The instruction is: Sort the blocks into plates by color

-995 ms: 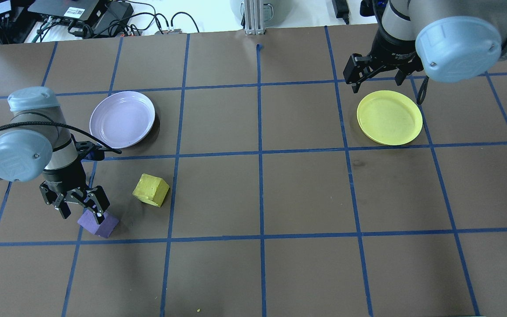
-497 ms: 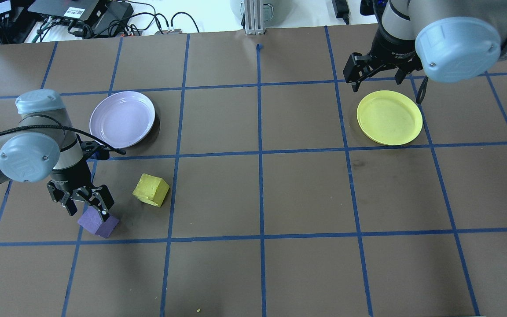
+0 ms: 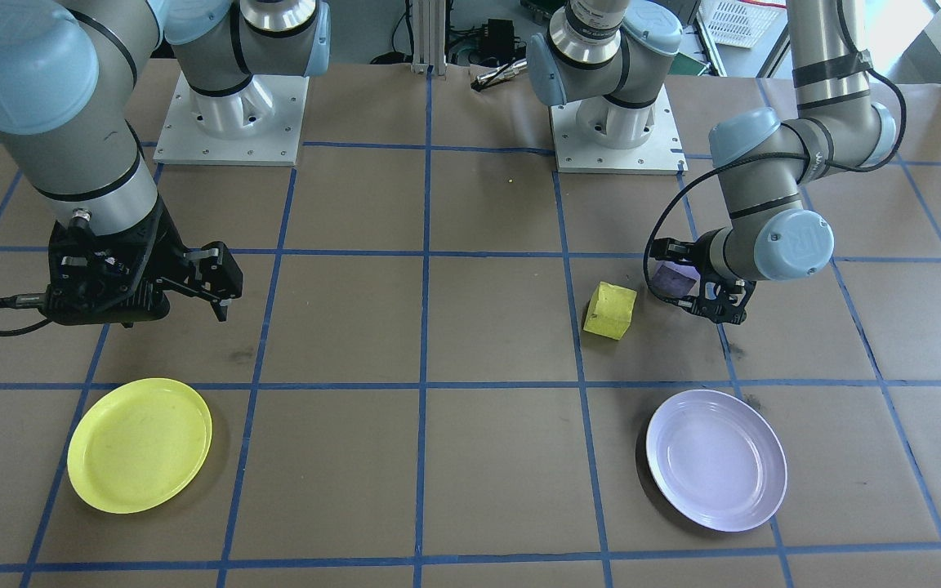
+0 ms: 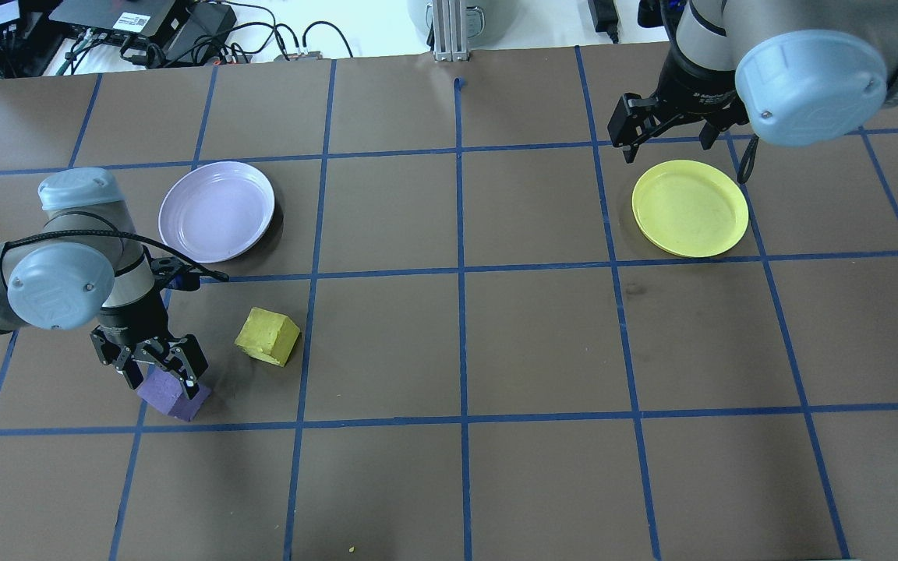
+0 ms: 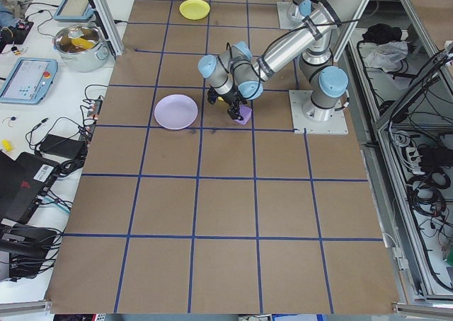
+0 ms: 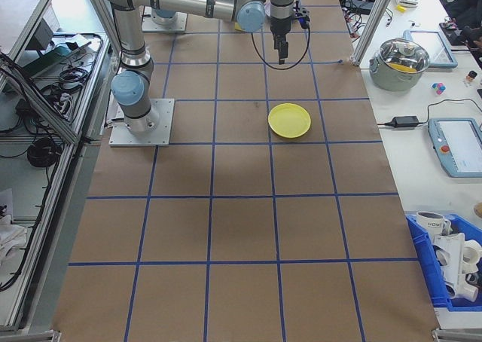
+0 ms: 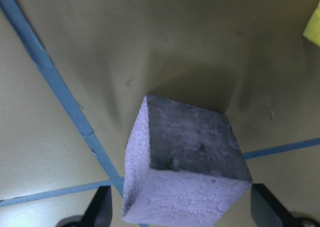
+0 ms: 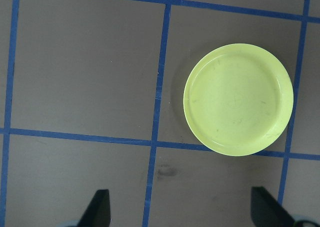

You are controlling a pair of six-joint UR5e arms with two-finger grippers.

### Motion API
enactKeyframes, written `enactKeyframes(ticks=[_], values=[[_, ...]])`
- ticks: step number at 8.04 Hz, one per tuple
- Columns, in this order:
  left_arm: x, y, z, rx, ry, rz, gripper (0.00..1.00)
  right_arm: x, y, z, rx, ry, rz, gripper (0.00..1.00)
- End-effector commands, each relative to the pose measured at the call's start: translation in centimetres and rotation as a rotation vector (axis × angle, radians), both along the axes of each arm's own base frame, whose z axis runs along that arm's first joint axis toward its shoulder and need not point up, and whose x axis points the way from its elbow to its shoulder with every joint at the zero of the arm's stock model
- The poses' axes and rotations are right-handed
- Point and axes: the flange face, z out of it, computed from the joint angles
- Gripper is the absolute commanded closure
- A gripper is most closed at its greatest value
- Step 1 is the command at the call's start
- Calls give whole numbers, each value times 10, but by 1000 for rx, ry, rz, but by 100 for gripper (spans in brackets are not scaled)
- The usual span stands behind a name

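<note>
1. My left gripper (image 4: 159,374) hangs low over the purple block (image 4: 174,396), fingers spread wide on either side of it; from my left wrist both fingertips (image 7: 100,207) stand clear of the cube's faces.
2. The purple block (image 7: 185,167) rests on the brown table (image 4: 542,343), beside a crossing of blue tape lines (image 7: 60,92).
3. The yellow block (image 4: 267,336) sits just beside it, apart from my fingers; only a corner of it (image 7: 313,22) shows at my left wrist view's edge.
4. Farther off, the lavender plate (image 4: 217,211) holds nothing, and neither block touches it.
5. Across the table, the yellow plate (image 4: 691,208) also holds nothing.
6. My right gripper (image 4: 663,132) hovers high, near that plate's far rim, fingers wide apart and holding nothing.
7. The right wrist view shows the yellow plate (image 8: 238,99) whole, between tape lines. The front view shows the purple block (image 3: 673,280) half hidden behind my left wrist, while the overhead shows it plainly.
</note>
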Motion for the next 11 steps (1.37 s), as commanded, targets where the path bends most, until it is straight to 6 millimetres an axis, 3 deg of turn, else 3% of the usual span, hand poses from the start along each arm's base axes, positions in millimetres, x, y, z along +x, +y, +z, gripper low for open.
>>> enactKeyframes(ticks=[1, 2, 3, 4, 6, 8, 10, 11], values=[[-3, 8, -11, -2, 0, -1, 3, 0, 0, 0, 2, 2, 1, 0], [-2, 8, -11, -3, 2, 4, 3, 0, 0, 0, 0, 2, -1, 0], [-3, 7, -19, 13, 9, 3, 31, 0, 0, 0, -3, 1, -1, 0], [-3, 7, -25, 24, 13, 3, 67, 0, 0, 0, -1, 1, 1, 0], [-2, 5, -22, 18, 13, 4, 96, 0, 0, 0, 2, 1, 1, 0], [-3, 6, -17, 24, 20, -2, 100, 0, 1, -1, 5, 2, 1, 0], [5, -20, 24, 4, 49, 21, 100, 0, 0, -1, 3, 2, 1, 0], [12, -47, 54, -13, 73, 37, 100, 0, 0, -1, 3, 2, 2, 0]])
